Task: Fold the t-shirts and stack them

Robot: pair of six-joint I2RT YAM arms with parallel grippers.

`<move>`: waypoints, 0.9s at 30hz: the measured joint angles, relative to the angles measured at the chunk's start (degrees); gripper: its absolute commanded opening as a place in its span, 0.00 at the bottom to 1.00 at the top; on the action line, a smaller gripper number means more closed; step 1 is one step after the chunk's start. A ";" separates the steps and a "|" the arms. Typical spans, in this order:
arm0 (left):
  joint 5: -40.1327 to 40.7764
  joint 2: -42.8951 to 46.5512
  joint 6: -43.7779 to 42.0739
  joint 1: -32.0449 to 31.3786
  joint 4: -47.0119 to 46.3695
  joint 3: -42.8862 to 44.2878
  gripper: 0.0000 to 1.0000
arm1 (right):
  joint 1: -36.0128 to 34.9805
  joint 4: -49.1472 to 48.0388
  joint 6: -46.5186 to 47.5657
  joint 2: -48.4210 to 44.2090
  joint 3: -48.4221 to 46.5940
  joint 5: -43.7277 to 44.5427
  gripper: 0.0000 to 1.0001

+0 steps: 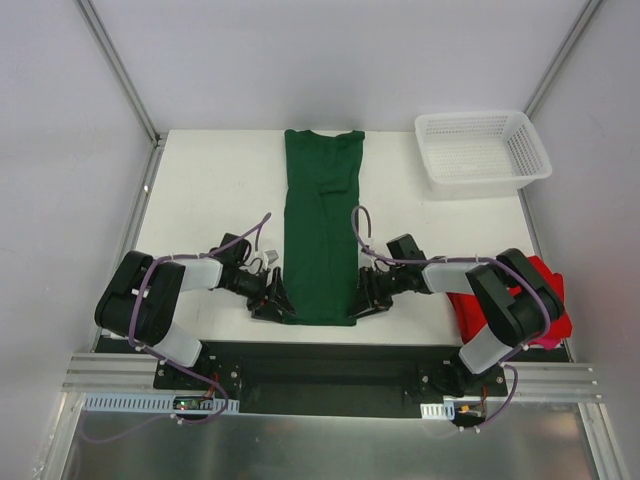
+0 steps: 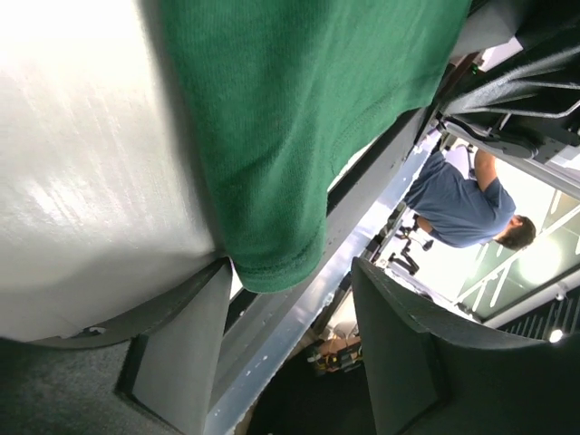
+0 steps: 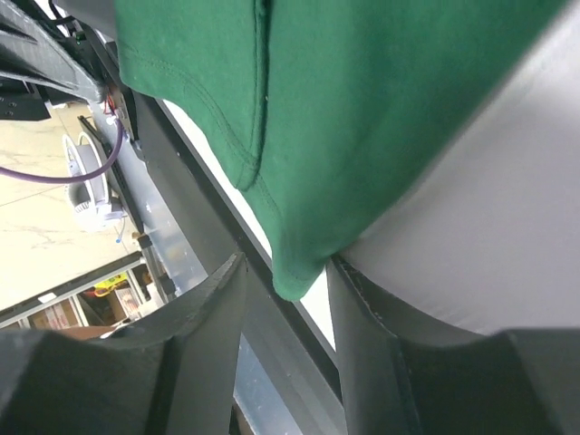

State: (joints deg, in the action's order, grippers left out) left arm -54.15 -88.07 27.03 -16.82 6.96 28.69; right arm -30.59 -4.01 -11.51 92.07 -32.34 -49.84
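Shirt: the dark green t-shirt [image 1: 320, 230] lies flat on the table [image 1: 220, 190], already narrowed into a long strip, with the collar end far from the arms and the hem end at the near edge.
Long axis: it runs straight away from the arm bases, near to far, midway between the two arms.
Left gripper [image 1: 275, 300]: it sits at the near-left hem corner [image 2: 272, 267]. Its wrist view shows the fingers [image 2: 181, 344] spread, with the corner hanging into the gap close against one of them and not pinched.
Right gripper [image 1: 362, 298]: it sits at the near-right hem corner [image 3: 294, 276]. Its fingers [image 3: 217, 308] stand apart with a narrower gap and the tip of the corner pokes between them (no firm pinch shows).
Nearer arm: neither, since each arm reaches its own corner of the hem from its own side.
Next move, as a judgement: the jaws would have to close on both corners and carry the hem away from the bases, along the long axis toward the collar. The two arms would need to travel level, or the fold will skew.
Red t-shirt [image 1: 560, 318]: it is bunched at the table's right edge, partly hidden by the right arm and well apart from the green one.
Basket [image 1: 485, 178]: white mesh, at the far right of the table, nothing seen inside it.
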 measured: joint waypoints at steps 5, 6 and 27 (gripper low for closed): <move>0.61 -0.68 -0.24 0.04 0.68 0.42 0.49 | -0.98 -0.15 0.00 0.33 -0.61 0.13 0.44; 0.68 -0.76 -0.28 0.04 0.74 0.44 0.47 | -1.31 -0.15 0.00 0.33 -0.61 0.15 0.44; 2.75 -1.01 -1.09 0.04 1.05 0.44 0.26 | -3.85 1.77 1.99 0.33 -0.90 0.66 0.30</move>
State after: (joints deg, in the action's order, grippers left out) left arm -51.40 -89.08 25.93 -16.78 8.01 29.12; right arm -34.44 -2.24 -9.52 92.40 -33.23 -49.19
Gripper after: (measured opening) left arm 0.277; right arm 0.314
